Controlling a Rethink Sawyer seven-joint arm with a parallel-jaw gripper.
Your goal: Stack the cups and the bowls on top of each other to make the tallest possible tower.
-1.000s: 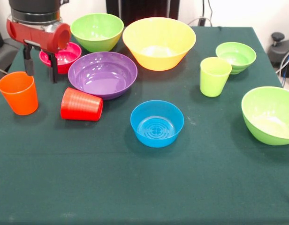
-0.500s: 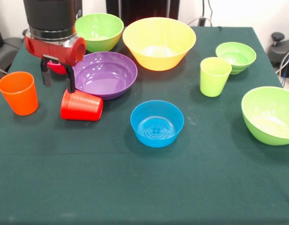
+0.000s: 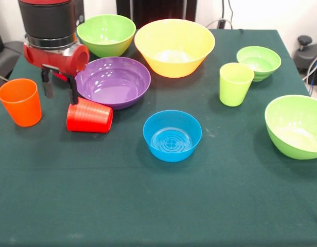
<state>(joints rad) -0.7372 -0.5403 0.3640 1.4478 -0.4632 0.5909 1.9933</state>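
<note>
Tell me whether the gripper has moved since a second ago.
Yes. The gripper has shifted toward the purple bowl and the toppled red cup, away from the orange cup; its open fingers now hang just above the red cup.

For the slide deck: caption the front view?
Open gripper above a tipped red cup, loose bowls around, nothing stacked yet.

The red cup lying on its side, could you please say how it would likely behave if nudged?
The red cup lies on its side on the tablecloth, so it would probably roll, curving because it tapers. It looks like thin, ribbed plastic, so it is likely light and easily pushed.
</note>
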